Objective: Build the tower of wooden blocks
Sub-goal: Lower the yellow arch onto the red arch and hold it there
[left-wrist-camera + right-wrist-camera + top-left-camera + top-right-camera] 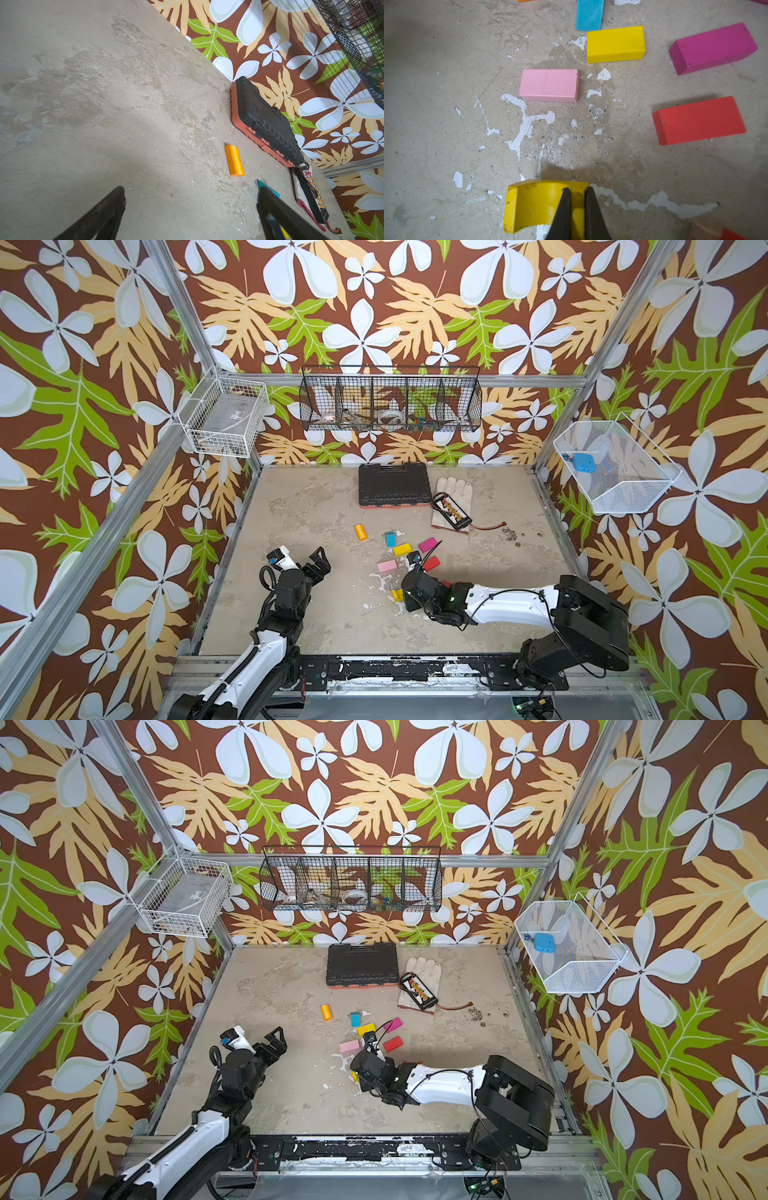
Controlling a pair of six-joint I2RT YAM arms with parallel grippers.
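Note:
No finished wood block tower stands; a tan and a red block stand together by the right wrist, and the other blocks lie singly on the table. In the right wrist view my right gripper (576,190) is shut on one leg of a yellow arch block (533,205). Beyond it lie a pink block (549,85), a yellow block (615,44), a teal block (589,14), a magenta block (712,47) and a red block (698,120). In a top view the arch block (397,594) peeks out beside the right wrist. An orange block (360,531) lies apart to the left. My left gripper (320,560) hovers open and empty, left of the blocks.
A black tool case (393,485) sits at the back of the table. Beside it a glove (455,491) carries a battery pack (453,512) with wires. Wire baskets (390,400) hang on the walls. A tan block (704,231) stands with a red one near the right wrist.

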